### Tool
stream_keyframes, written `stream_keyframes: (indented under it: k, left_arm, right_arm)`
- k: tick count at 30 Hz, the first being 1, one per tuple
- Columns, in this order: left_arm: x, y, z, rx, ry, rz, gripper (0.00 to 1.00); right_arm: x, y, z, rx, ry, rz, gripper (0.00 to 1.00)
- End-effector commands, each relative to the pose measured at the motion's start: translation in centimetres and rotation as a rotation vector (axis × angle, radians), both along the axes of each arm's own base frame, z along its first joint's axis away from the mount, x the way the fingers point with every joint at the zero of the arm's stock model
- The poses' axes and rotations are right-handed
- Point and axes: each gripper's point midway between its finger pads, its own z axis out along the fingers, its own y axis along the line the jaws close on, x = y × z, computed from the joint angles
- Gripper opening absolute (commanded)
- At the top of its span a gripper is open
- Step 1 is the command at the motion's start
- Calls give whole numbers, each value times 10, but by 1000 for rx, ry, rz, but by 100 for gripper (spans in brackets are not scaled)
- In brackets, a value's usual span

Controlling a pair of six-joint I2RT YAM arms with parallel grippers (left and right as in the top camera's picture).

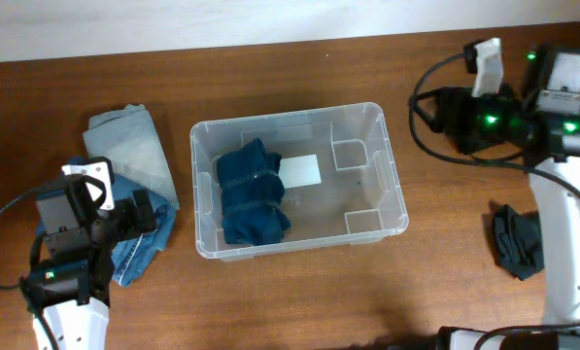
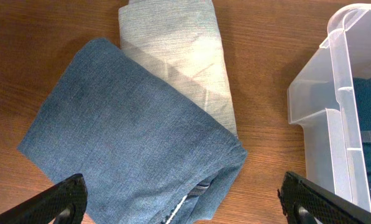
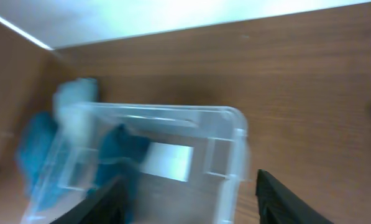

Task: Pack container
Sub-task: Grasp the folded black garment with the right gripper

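Observation:
The clear container (image 1: 398, 190) stands mid-table with a white label (image 1: 300, 170) on its base. A folded dark blue garment (image 1: 253, 194) lies in its left half. My left gripper (image 1: 152, 216) is open and empty over folded blue jeans (image 2: 129, 143), which lie beside a pale denim piece (image 2: 179, 56). The container's corner (image 2: 334, 118) shows in the left wrist view, right of my left gripper (image 2: 185, 205). My right gripper (image 1: 431, 112) is open and empty, up in the air to the right of the container. Its blurred view shows the container (image 3: 236, 143) below the open jaws (image 3: 191, 202).
A dark crumpled garment (image 1: 518, 241) lies on the table at the right, near the right arm's base. The pale denim piece (image 1: 129, 146) and blue jeans (image 1: 139, 251) lie left of the container. Cables loop round the right arm.

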Motion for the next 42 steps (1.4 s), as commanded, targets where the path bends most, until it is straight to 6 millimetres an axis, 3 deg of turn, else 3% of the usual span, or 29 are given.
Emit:
stream_keyframes:
  k: [1,5,8,11,16,20,23,26,38,42]
  left_arm:
    - [3,3,8,-1,-20,15,99]
    - [3,3,8,-1,-22,15,99]
    - [3,3,8,-1,-22,15,99]
    - [3,3,8,-1,-21,15,99]
    - [3,3,8,0,-21,15,99]
    - [3,3,8,0,-21,15,99]
    - [3,3,8,0,-21,15,99]
    - [4,3,9,1,-25,15,100]
    - [5,3,10,1,-29,15,99]
    - [5,3,10,1,-29,15,99]
  right_arm:
    - [11,-38,-13,-116,23,-149,64]
    - [16,-78,-28,-176,64,-267,65]
    - [23,-106,-48,-181,115,-349,79]
    - [28,-140,-78,-63,223,-505,95]
    - [32,-185,-131,244,333,-569,97]
    - [21,-215,-183,324,439,-630,97]
    - [19,-225,-214,365,479,-627,98]
    - [27,-225,-227,416,455,-592,99]
    - [61,-240,-240,447,326,-600,99]
    - [64,-236,-256,466,359,-616,99]
